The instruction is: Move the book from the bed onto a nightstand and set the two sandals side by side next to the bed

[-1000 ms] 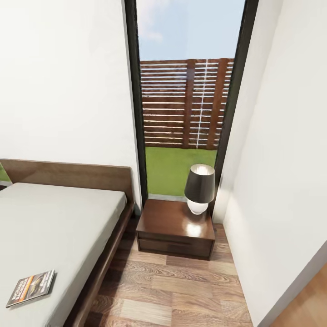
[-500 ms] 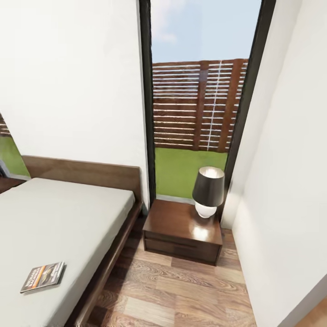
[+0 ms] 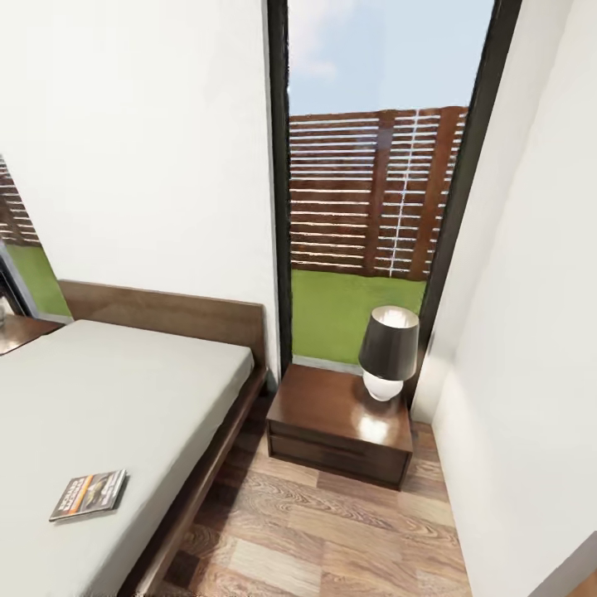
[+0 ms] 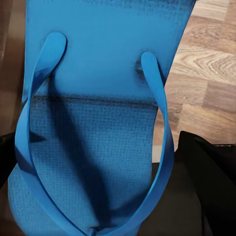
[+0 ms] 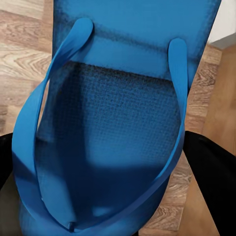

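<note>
The book (image 3: pixel 89 494), a thin paperback with an orange band, lies flat on the light-grey mattress of the bed (image 3: pixel 124 390), near its right edge. A dark-brown nightstand (image 3: pixel 327 419) stands right of the bed, under the tall window. In the left wrist view a blue sandal (image 4: pixel 93 98) sits strap-up between the black fingers (image 4: pixel 214 182) of my left gripper (image 4: pixel 108 196), held above the plank floor. The other blue sandal (image 5: pixel 123 98) is held the same way in my right gripper (image 5: pixel 108 196), its fingers (image 5: pixel 214 182) on either side.
A lamp with a dark shade (image 3: pixel 388 348) takes up the nightstand's right rear corner. A white wall (image 3: pixel 531 373) closes off the right side. Wood floor (image 3: pixel 323 531) runs between bed and wall. The corner of a second nightstand (image 3: pixel 21 330) shows at far left.
The head camera has swung left and the whole picture has slid right, bringing the left window and second nightstand into view. The book lies where it was on the mattress.
</note>
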Robot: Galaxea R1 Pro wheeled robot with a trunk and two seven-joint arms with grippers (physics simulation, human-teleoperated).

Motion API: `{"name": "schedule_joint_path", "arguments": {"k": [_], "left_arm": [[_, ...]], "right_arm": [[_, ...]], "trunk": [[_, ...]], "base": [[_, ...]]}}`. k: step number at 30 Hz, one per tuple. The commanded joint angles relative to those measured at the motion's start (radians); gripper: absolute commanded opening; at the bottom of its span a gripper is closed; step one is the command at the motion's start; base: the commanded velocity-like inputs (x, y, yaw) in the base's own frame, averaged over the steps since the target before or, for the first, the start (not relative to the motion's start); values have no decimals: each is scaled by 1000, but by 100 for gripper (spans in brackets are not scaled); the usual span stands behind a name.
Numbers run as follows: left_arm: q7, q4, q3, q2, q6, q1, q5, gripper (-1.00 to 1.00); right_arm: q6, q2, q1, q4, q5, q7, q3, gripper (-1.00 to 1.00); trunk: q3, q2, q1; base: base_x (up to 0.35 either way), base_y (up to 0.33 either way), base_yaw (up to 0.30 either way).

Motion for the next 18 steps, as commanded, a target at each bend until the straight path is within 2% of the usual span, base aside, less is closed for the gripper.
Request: {"name": "schedule_joint_path", "arguments": {"k": [1, 10, 18], "left_arm": [[3, 2, 8, 0, -4, -1, -11, -100], [3, 2, 8, -1, -4, -1, -11, -100], [3, 2, 8, -5, -4, -1, -11, -100]], "right_arm": [[-4, 0, -1, 1, -10, -3, 9, -100], [-4, 1, -1, 1, -10, -3, 9, -100], [-4, 1, -1, 1, -10, -3, 9, -100]], "trunk": [[-2, -2, 1], [-2, -2, 1], [-2, -2, 1]], "base": [[0, -4, 243], [0, -3, 275], [0, -86, 252]]}}
